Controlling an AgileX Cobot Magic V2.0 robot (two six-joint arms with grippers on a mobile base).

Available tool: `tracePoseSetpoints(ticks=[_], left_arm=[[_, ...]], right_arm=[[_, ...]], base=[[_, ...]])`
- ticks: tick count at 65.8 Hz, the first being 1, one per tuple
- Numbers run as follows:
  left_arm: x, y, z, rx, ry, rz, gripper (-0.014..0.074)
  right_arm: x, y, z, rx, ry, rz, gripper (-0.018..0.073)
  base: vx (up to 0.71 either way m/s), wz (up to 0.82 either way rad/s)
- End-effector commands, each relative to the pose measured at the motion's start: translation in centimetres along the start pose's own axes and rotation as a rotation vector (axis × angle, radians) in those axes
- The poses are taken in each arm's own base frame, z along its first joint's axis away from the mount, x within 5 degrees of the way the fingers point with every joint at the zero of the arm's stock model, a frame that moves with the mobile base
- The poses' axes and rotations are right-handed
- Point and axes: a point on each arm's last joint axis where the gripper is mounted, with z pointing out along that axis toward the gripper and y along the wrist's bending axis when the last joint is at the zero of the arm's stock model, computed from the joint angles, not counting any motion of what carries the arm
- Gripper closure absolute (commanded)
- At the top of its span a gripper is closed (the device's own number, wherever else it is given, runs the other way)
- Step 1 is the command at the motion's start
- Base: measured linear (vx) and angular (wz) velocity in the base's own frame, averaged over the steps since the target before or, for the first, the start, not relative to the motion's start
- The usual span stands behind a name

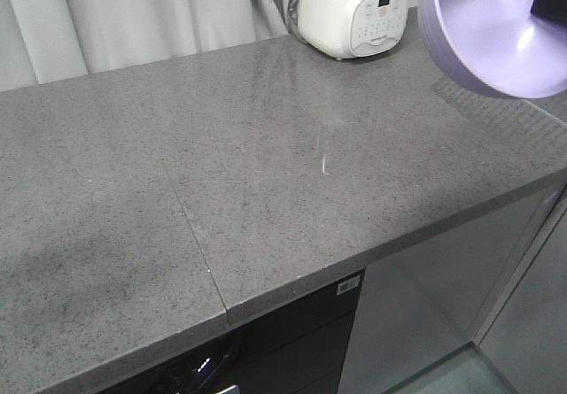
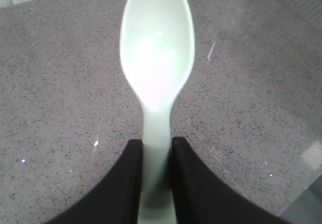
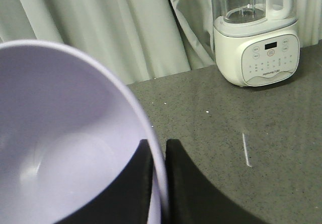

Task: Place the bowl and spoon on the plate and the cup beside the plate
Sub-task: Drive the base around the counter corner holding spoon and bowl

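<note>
Jaws on both arms are pinching something. The left gripper [image 2: 157, 156] has its two black fingers [image 2: 126, 183] pressed against the sides of the spoon [image 2: 157, 48], low on its short thick handle. The pale green oval head points away from the wrist with its hollow side facing the wrist camera. It sits over the grey speckled counter [image 1: 221, 164]; I cannot tell whether it touches the stone.

The right gripper [image 3: 159, 156] is clamped on the rim of the purple bowl [image 3: 60, 148], one finger inside the wall and one outside. From the front, the bowl [image 1: 483, 31] hangs clear of the counter at its far right end, tipped so its open side faces the room, with a dark fingertip showing inside it.

Just beside it, at the back of the counter, stands a white blender [image 3: 256, 53] with a button panel and a clear jug. A pale curtain [image 3: 100, 27] hangs behind. Below the counter edge are a dark appliance front [image 1: 292, 341] and a glossy grey cabinet door [image 1: 416, 305].
</note>
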Motion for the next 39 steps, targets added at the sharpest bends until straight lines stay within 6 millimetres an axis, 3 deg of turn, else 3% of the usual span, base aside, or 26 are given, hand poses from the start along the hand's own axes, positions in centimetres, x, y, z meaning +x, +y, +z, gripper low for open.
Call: tracePoseSetpoints(ticks=[1,39], left_arm=[[-0.96,-0.46,-1.24,0.027,-0.098,-0.006,0.0602],[-0.96,-0.46,-1.24,0.027,-0.098,-0.006,0.0602]], right_arm=[[-1.54,0.69,-0.98,0.000,-0.088,-0.005,0.0569],[-1.55,0.68,-0.98,0.000,-0.089,-0.005,0.0569]], base=[[-0.01,-0.11],[-0.02,-0.17]])
